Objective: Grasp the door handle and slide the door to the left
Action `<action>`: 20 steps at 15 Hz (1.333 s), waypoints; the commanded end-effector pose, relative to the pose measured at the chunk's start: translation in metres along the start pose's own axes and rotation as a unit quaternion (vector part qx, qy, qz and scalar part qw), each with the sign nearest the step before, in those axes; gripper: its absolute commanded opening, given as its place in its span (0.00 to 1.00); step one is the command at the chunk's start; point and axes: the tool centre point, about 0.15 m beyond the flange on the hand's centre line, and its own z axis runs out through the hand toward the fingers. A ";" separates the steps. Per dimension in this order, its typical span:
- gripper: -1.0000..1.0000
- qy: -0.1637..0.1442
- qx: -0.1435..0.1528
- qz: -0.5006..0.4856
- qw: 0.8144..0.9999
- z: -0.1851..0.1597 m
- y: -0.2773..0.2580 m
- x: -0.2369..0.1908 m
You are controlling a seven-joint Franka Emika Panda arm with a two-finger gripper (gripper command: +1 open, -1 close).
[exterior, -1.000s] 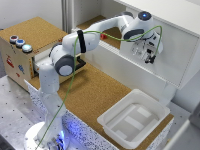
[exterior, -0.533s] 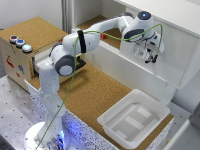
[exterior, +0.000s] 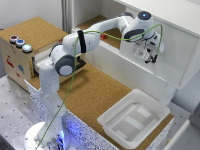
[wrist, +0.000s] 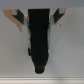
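Forming the front of the white cabinet [exterior: 165, 20] at the exterior view's right, the door [exterior: 172, 55] is seen upright above the cork-covered table [exterior: 95, 92], with the arm [exterior: 100, 40] stretched across to it. The gripper [exterior: 148, 56] is held against the door, its fingers [wrist: 19, 22] closed on the dark handle [wrist: 40, 37]. A white tray [exterior: 132, 120] is set near the table's front edge.
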 end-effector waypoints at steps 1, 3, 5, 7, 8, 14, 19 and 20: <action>0.00 -0.049 0.026 0.027 0.998 0.008 -0.036 0.014; 0.00 -0.048 0.013 0.035 0.998 0.006 -0.050 0.011; 0.00 -0.048 0.004 0.046 0.998 0.002 -0.065 0.009; 0.00 -0.049 -0.002 0.045 0.998 0.001 -0.079 0.007; 0.00 -0.052 -0.002 0.046 0.998 0.001 -0.087 0.007; 0.00 -0.048 -0.012 0.040 0.998 -0.003 -0.134 0.010; 0.00 -0.039 -0.033 0.034 0.998 -0.007 -0.176 0.005; 0.00 -0.039 -0.034 0.033 0.998 -0.008 -0.184 0.004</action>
